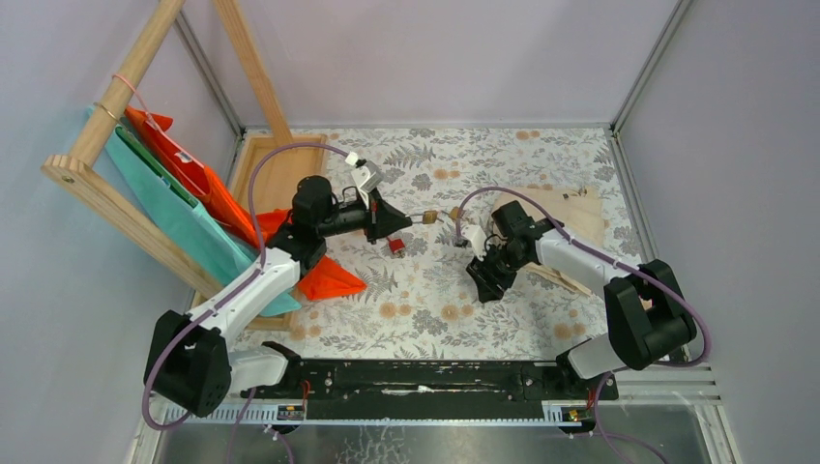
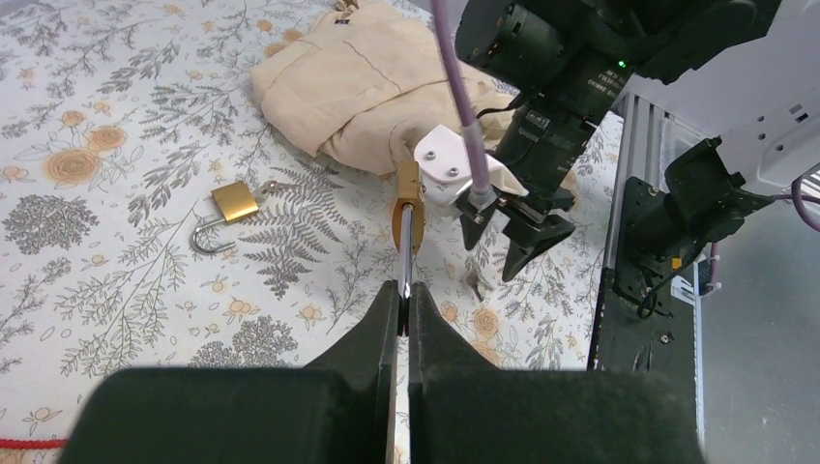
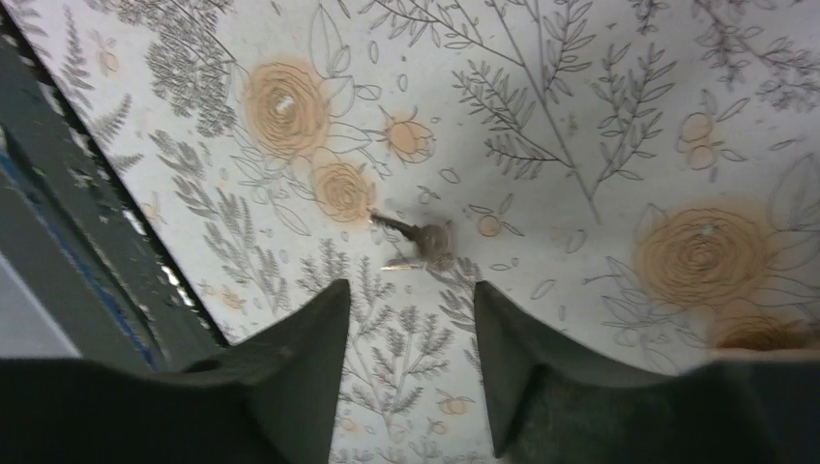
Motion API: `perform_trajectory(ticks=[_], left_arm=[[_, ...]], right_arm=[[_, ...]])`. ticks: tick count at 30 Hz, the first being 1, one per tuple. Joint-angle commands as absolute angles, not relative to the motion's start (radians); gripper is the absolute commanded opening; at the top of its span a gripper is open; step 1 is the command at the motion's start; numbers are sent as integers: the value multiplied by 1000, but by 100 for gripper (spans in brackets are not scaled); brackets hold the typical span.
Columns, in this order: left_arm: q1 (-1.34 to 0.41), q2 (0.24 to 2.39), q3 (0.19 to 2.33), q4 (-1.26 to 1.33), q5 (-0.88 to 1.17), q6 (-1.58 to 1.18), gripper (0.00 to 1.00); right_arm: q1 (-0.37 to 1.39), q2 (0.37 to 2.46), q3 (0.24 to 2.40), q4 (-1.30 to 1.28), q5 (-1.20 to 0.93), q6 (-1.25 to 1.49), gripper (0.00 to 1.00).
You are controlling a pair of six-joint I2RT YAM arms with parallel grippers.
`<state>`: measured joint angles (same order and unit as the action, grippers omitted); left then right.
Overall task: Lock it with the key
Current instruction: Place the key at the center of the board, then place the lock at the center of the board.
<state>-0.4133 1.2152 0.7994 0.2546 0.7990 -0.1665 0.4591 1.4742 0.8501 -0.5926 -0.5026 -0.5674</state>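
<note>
Right hand (image 3: 408, 288): fingers apart, poised above key (image 3: 418, 238), which lies flat on surface (image 3: 580, 77). Red lock (image 1: 395, 246): on surface, left of key and beyond it, apart. Left hand (image 2: 403, 295): farther beyond key, clamped on brass padlock (image 2: 408, 198) by its shackle. Step judged: key release. Next move: rise, leave the key on the surface.

The table (image 1: 541, 164) is covered in a floral print of ferns and orange roses. A small red lock (image 1: 395, 246) is laid near its middle, with an orange pouch (image 1: 329, 278) spread to the left. A key (image 3: 424, 238) is seen lying flat right of centre. A brass padlock (image 2: 232, 205), its shackle open, is set beside a beige cloth bag (image 2: 367, 87) at the far right. A wooden tray (image 1: 280, 164) is placed at the far left.
</note>
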Motion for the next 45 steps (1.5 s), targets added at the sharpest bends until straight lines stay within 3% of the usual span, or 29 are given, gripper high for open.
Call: perform_trajectory(ticks=[1,4,10,19,32,37,45], left_arm=[[-408,1246,783,303,776,-178,0],[-411,1271,775,321,770,-195,0],[-468,1376,794,314,708,-195,0],[-630,1662,981,200,684,-204,3],[-713,2027,1168,290,759,-433,11],[-713,2077,1166,332,790,-509,21],[-701,2026,1167,204,758,-378,54]], right_arm=[[455,1449,906,-606,-446,-547,69],[433,1385,939,-616,-444,-539,78],[363,1291,1021,-581,-479,-423,83],[311,1151,923,-457,-397,-358,86],[131,1077,885,-437,-444,-378,86],[102,1098,882,-444,-482,-386,86],[77,1143,857,-447,-541,-420,86]])
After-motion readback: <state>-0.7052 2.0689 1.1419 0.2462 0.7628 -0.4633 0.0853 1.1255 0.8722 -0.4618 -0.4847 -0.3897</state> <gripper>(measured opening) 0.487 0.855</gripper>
